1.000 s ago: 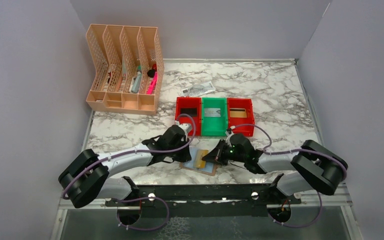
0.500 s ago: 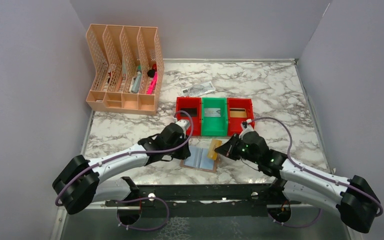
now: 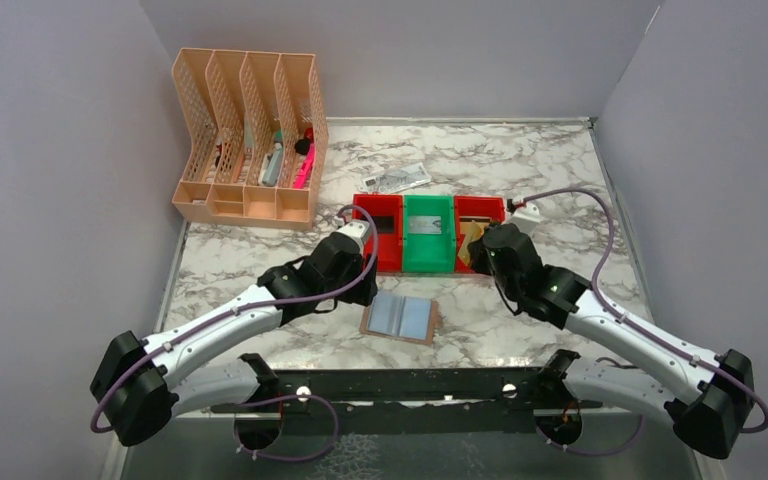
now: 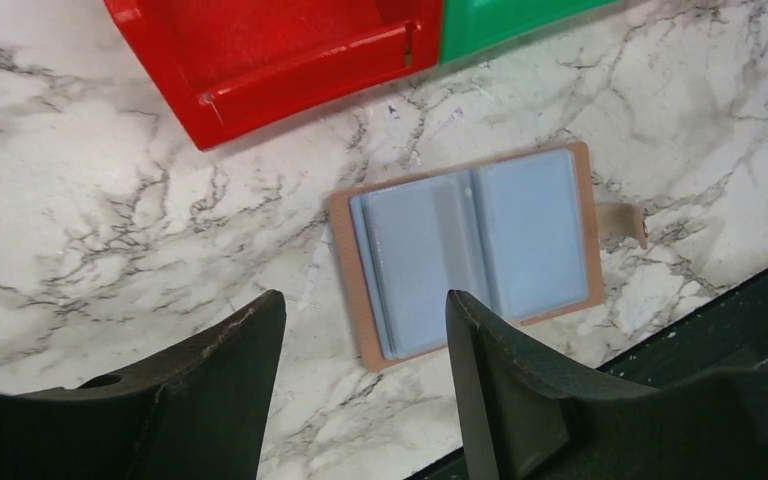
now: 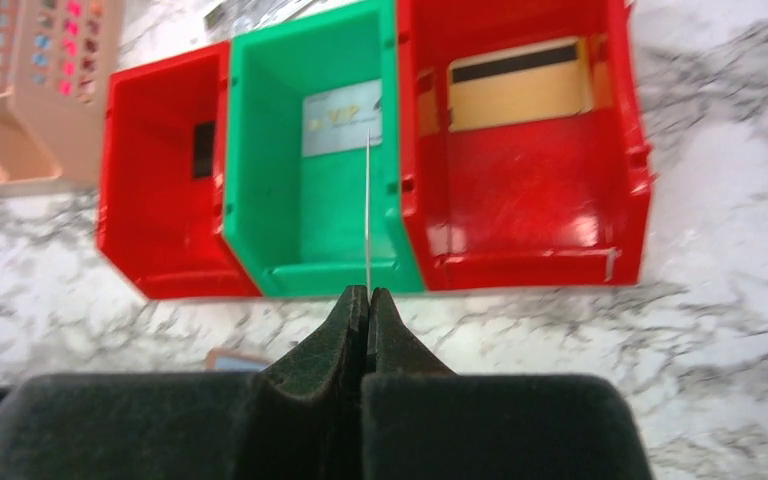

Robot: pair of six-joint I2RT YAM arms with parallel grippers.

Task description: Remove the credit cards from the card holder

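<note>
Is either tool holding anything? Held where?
Right tool pinches a credit card by its near edge, card edge-on to the wrist view. Left tool is open, holding nothing.

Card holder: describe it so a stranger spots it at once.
On the marble table, find the row of red and green bins. Between it and the near edge the card holder lies open: tan-edged, two blue-grey panels, flat unlike the bins.
</note>
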